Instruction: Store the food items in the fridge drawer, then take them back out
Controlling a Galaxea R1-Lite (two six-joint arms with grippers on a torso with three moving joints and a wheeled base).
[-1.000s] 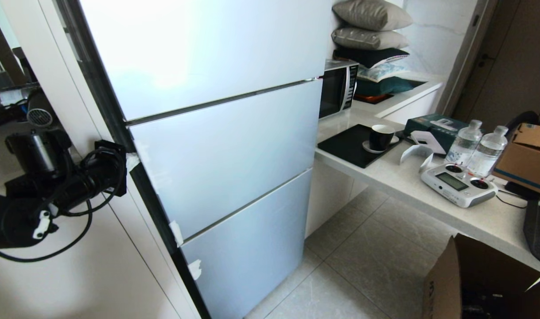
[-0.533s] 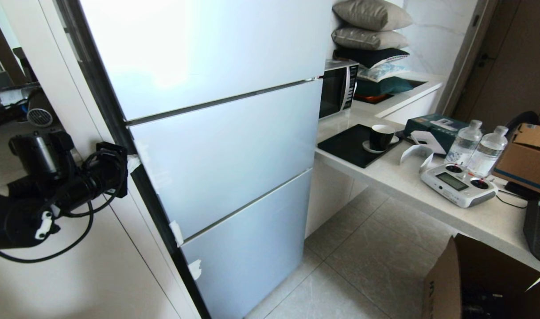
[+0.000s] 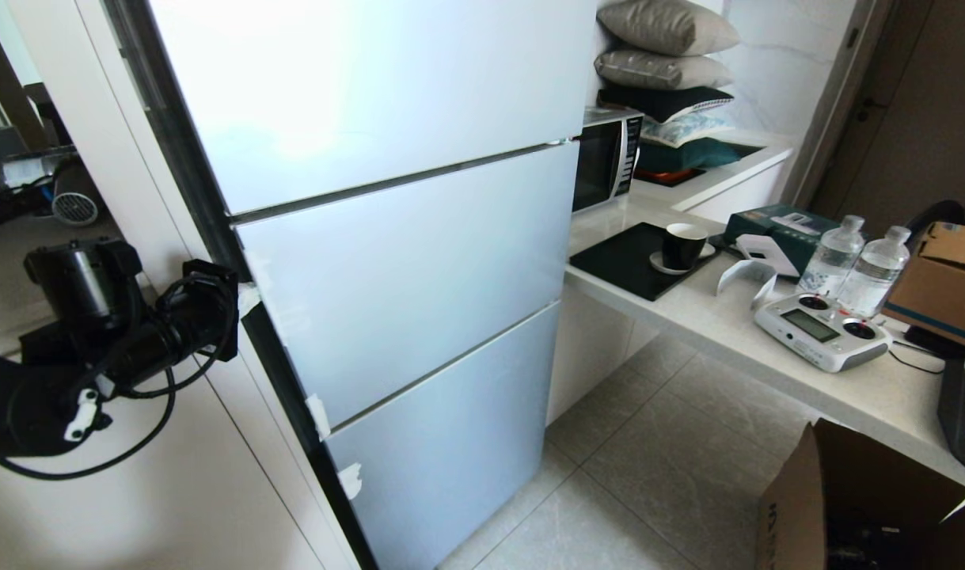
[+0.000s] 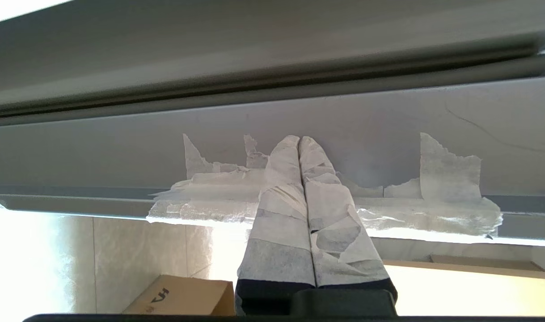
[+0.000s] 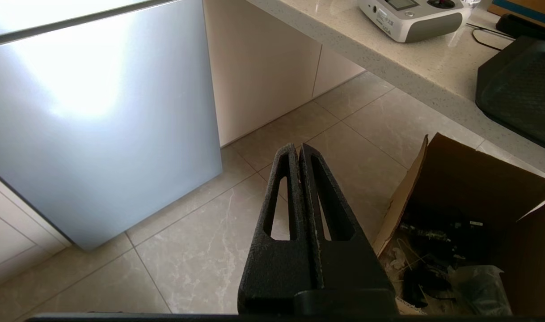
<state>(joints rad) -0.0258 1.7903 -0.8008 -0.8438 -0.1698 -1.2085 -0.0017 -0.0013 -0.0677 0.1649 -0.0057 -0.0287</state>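
1. The fridge drawer point(image 3: 403, 277) is the middle of three pale blue-white glossy panels on the fridge front. It sits flush with the panels above and below it, fully pushed in.
2. The food items cannot be seen in any view.
3. The left gripper point(image 4: 299, 139) is positioned at the left edge of the fridge drawer, at the height of the panel's upper corner. Its two tape-wrapped fingers point(image 4: 281, 210) are pressed together with nothing between them. The tips rest against the drawer's edge face, over a patch of torn white tape point(image 4: 446, 179) stuck along that edge.
4. In the head view, the left arm point(image 3: 126, 332) reaches in from the left, level with the middle panel, ending at the tape patch on the corner.
5. The right gripper point(image 5: 299, 147) hangs over the tiled floor point(image 5: 200, 250), pointing down and away from the fridge. Its black fingers are closed against each other and hold nothing.
6. An open cardboard box point(image 5: 473, 197) stands on the floor just beside the right gripper. A white remote controller point(image 3: 821, 331), two water bottles point(image 3: 829, 255) and a black cup point(image 3: 681, 245) stand on the counter to the right of the fridge.
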